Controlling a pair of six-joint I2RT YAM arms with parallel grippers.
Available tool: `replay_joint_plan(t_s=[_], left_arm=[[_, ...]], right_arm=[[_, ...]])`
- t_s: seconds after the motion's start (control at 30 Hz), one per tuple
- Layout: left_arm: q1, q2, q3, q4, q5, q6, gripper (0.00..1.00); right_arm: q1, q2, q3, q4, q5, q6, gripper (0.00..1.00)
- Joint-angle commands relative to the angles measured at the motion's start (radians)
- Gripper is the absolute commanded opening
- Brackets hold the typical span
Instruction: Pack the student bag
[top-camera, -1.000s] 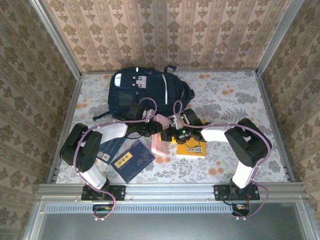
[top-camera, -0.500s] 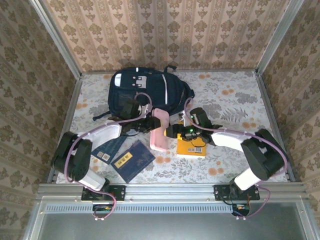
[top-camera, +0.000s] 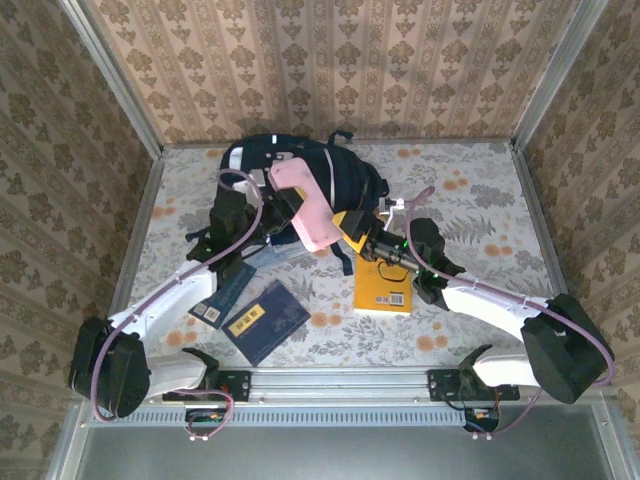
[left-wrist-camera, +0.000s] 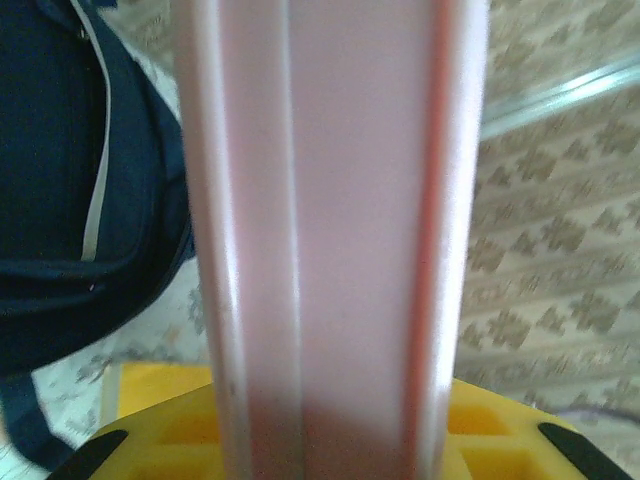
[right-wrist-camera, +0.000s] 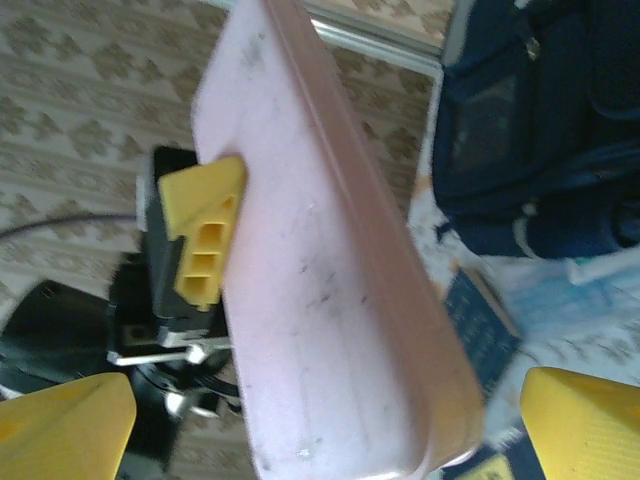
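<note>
Plainly, our left hand (top-camera: 281, 203) gripped the pink case (top-camera: 312, 212) aloft by the bag (top-camera: 247, 157) at the tabletop's (top-camera: 480, 200) back. Our right hand (top-camera: 351, 226) gaped open (close below), so a bump could knock the case loose.

A pink case (right-wrist-camera: 330, 290) tilts across the frame, pinched at its left edge by the left end effector (right-wrist-camera: 215, 240). The right end effector (right-wrist-camera: 320, 430) has its yellow fingers (right-wrist-camera: 60, 425) spread wide, clear of the case. The navy student bag (right-wrist-camera: 540, 130) lies behind.
</note>
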Motion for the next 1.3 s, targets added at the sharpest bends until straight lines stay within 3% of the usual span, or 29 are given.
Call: replay_joint_plan(t_s=[0.0,0.23,0.4,0.6,0.73,0.83,0.9,1.07,1.13,1.27], left_arm=[[-0.019,-0.009,-0.025,0.221,-0.132,-0.130,0.10],[-0.040,0.065,-0.045,0.419,-0.139,-0.236,0.10],[-0.048,0.077,-0.048,0.442,-0.140,-0.252,0.09],[-0.058,0.075,-0.070,0.434,-0.159,-0.252,0.09],[-0.069,0.087,-0.076,0.426,-0.157,-0.251,0.11],[-0.074,0.095,-0.080,0.425,-0.160,-0.252,0.12],[-0.075,0.100,-0.076,0.419,-0.154,-0.250,0.16],[-0.074,0.108,-0.058,0.373,-0.131,-0.233,0.52],[-0.071,0.103,-0.053,0.339,-0.127,-0.210,0.61],[-0.032,0.096,-0.014,0.188,-0.081,-0.109,0.69]], right_arm=[[0.023,-0.006,-0.008,0.171,0.139,0.111,1.00],[0.057,0.157,0.022,0.362,0.205,0.226,1.00],[0.079,0.240,0.043,0.455,0.217,0.240,0.97],[0.087,0.241,0.042,0.477,0.249,0.199,0.81],[0.087,0.218,0.047,0.435,0.277,0.174,0.56],[0.087,0.218,0.057,0.435,0.274,0.173,0.44],[0.086,0.211,0.052,0.424,0.282,0.168,0.35],[0.077,0.157,0.016,0.364,0.319,0.135,0.24],[0.060,0.114,-0.009,0.328,0.335,0.117,0.23],[0.000,-0.029,-0.075,0.201,0.366,0.061,0.21]])
